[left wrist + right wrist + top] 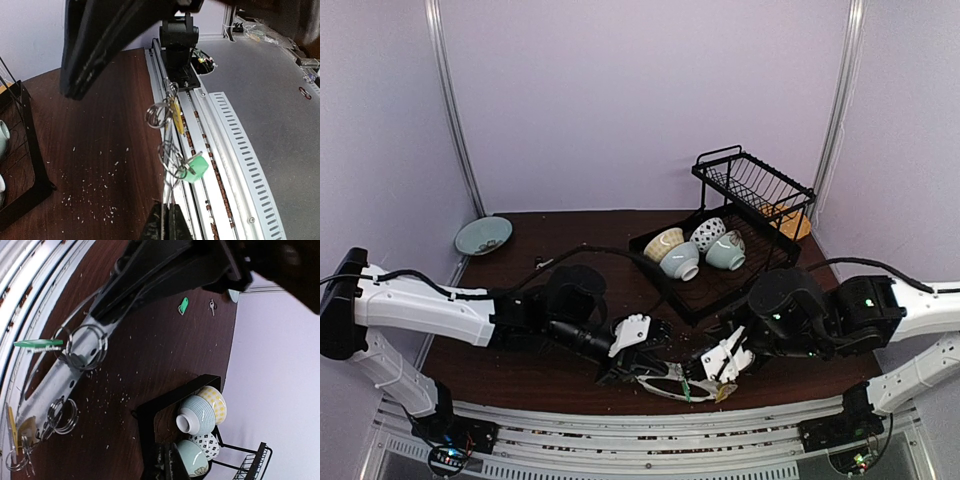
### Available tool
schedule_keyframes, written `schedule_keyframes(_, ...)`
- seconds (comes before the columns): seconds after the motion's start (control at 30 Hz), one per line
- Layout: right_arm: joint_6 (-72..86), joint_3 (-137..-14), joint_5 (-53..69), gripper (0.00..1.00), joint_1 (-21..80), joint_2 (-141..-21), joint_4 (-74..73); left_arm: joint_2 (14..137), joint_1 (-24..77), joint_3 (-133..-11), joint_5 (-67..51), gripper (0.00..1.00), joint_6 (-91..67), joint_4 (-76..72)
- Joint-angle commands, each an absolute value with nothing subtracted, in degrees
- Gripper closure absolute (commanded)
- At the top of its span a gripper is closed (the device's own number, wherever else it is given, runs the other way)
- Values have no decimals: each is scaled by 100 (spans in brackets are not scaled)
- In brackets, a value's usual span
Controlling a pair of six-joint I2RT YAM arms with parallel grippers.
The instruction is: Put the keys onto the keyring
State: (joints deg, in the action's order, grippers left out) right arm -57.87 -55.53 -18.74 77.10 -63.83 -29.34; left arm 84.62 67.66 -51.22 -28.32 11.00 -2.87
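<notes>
Left gripper (166, 211): fingers pressed together on the wire of the keyring (168, 192), low at the table's near edge.
Keyring: a thin silver-grey loop rising straight out of those fingers, along the line where wood meets metal.
On the wire: a green-headed key (196, 168) hangs just past the fingertips. Farther along are a yellow key (176, 117) and coiled split rings (156, 115).
Right gripper (718, 365): closed, just beside the far side of the loop, with nothing visible between its fingers.
Beside the loop: a slotted grey metal rail (235, 150) on one side and the dark wooden table (90, 150), flecked with pale crumbs, on the other.
Ahead of the left gripper: the right arm's black base (178, 55) stands on the rail.
Loose keys: a green key (183, 305) and a plain silver key (212, 305) lie on open wood, well apart from both grippers.
Far side: patterned bowls (705, 250) sit in a black tray behind the right gripper, with a black wire dish rack (755, 185) beyond them.
Far corner: a teal dish (483, 235) sits at the back wall, well beyond the left arm.
</notes>
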Motion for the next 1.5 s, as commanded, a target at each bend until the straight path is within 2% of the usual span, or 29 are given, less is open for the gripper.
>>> schedule_keyframes(0.0, -4493, -5741, -766, 99, 7180, -5913, -2509, 8252, 6763, -5094, -2569, 100, 1044, -575)
schedule_keyframes(0.1, -3312, -5871, 129, 86, 6678, -5792, -2420, 8163, 6760, -5006, -2150, 100, 879, -820)
schedule_keyframes(0.23, -1618, -5919, 2316, 70, 5977, -5767, -2157, 7980, 6769, -4828, -1843, 100, 783, -1229)
schedule_keyframes(0.33, -790, -5839, 3222, 63, 5907, -6021, -1917, 7893, 6791, -4767, -1763, 100, 825, -1320)
schedule_keyframes(0.43, -435, -5991, 3346, 64, 5909, -6456, -2007, 7893, 6826, -4805, -1623, 100, 866, -1252)
schedule_keyframes(0.6, -724, -6184, 3335, 67, 5984, -6863, -2584, 7866, 6838, -4782, -1588, 100, 873, -1226)
schedule_keyframes(0.77, -1004, -6083, 2609, 71, 6191, -6829, -2567, 7866, 6842, -4781, -1595, 100, 889, -1222)
schedule_keyframes(1.17, -1349, -6056, 2243, 80, 6307, -6912, -2444, 7832, 6851, -4781, -1643, 100, 891, -1213)
schedule_keyframes(1.23, -1380, -6041, 2191, 79, 6305, -6900, -2398, 7840, 6847, -4781, -1652, 100, 896, -1213)
schedule_keyframes(1.33, -1449, -6003, 2046, 72, 6307, -6899, -2368, 7853, 6847, -4797, -1682, 100, 905, -1216)
schedule_keyframes(1.47, -1507, -5992, 2018, 75, 6304, -6929, -2304, 7857, 6855, -4808, -1687, 100, 901, -1213)
